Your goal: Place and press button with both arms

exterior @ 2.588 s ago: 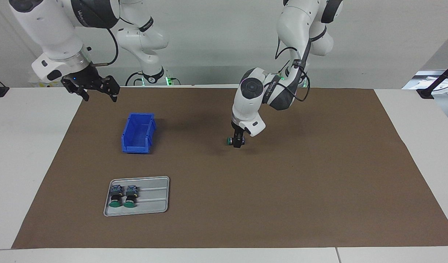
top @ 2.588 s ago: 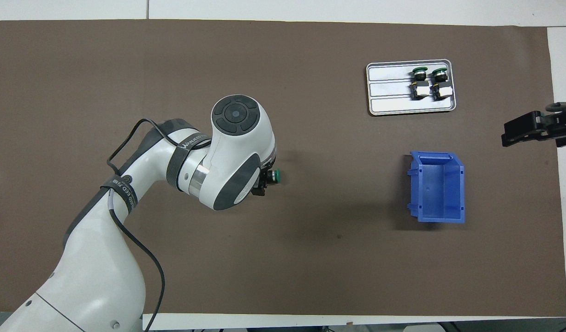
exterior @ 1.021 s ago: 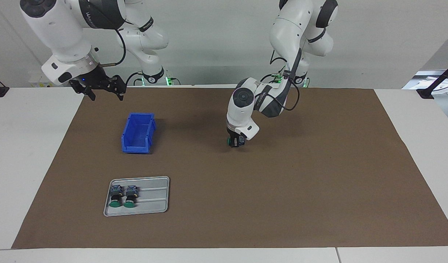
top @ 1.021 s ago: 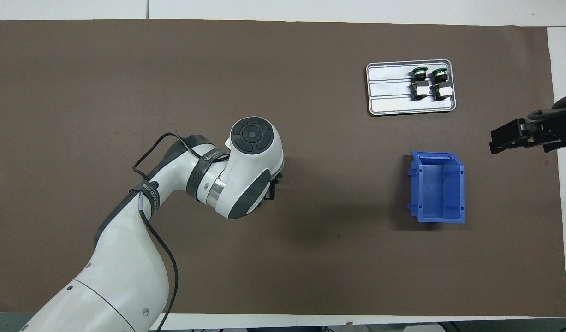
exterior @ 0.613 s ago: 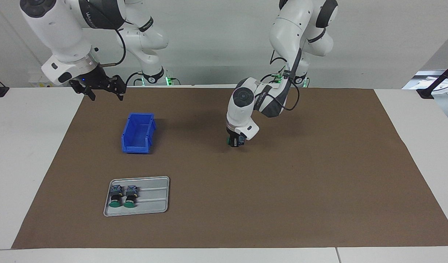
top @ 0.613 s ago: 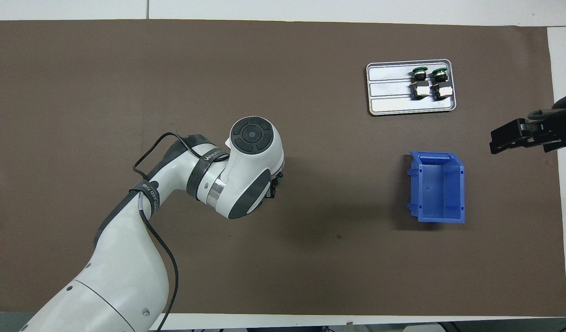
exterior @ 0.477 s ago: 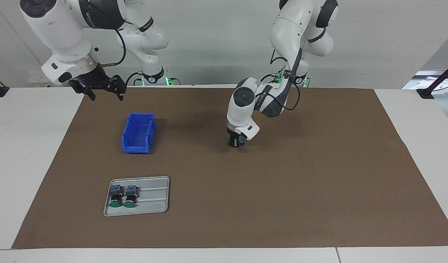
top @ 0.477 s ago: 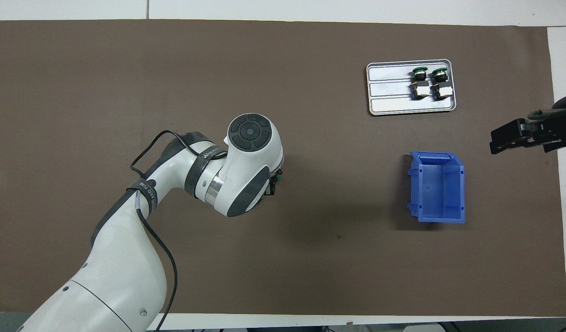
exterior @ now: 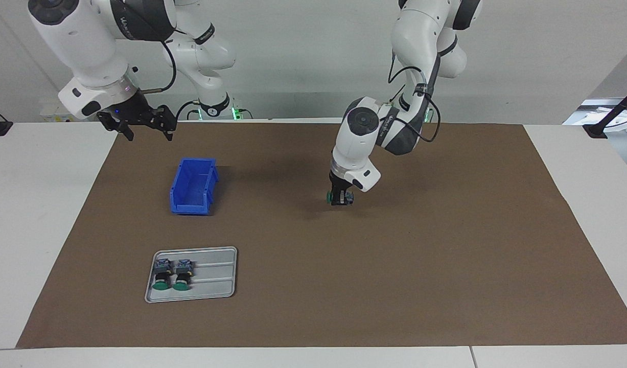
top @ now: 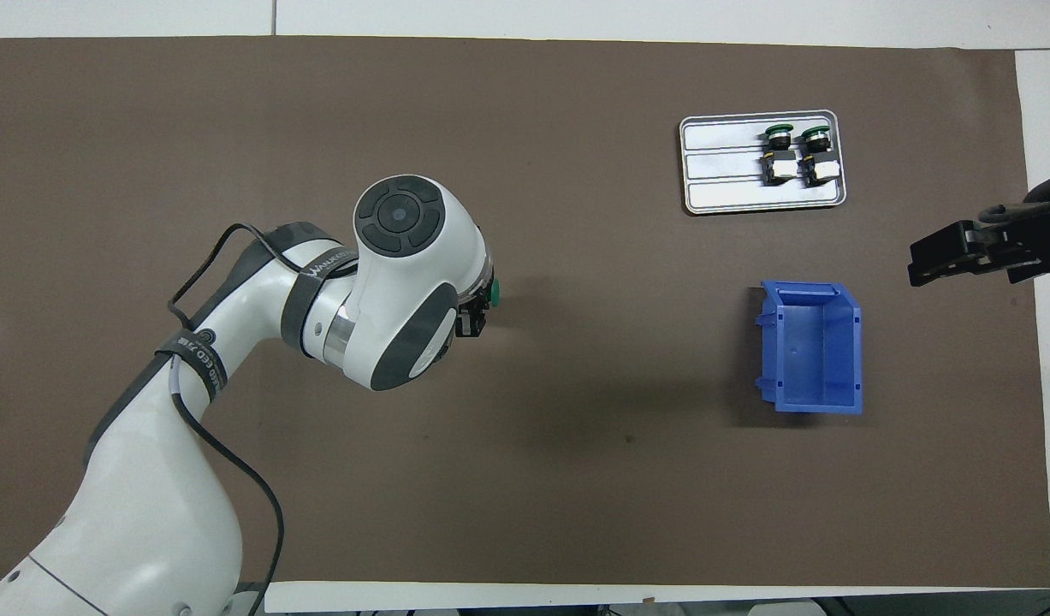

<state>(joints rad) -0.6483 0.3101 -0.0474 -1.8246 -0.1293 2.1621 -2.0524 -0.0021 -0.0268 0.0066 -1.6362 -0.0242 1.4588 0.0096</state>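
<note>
My left gripper (exterior: 340, 197) is shut on a button (exterior: 331, 196) whose green cap points sideways toward the right arm's end of the table. It holds the button just over the middle of the brown mat. In the overhead view the wrist hides most of the left gripper (top: 473, 315), and only the button's green cap (top: 493, 293) shows. My right gripper (exterior: 141, 129) is open and empty, and it waits in the air over the mat's edge near the blue bin; it also shows in the overhead view (top: 952, 255). Two more buttons (exterior: 172, 275) lie in a grey tray.
A blue bin (exterior: 193, 185) stands open on the mat toward the right arm's end; it also shows in the overhead view (top: 811, 346). The grey tray (exterior: 213, 276) lies farther from the robots than the bin, and shows in the overhead view too (top: 721, 175).
My left gripper has moved with the button a little toward the left arm's end of the table. The right arm has not moved in the last second.
</note>
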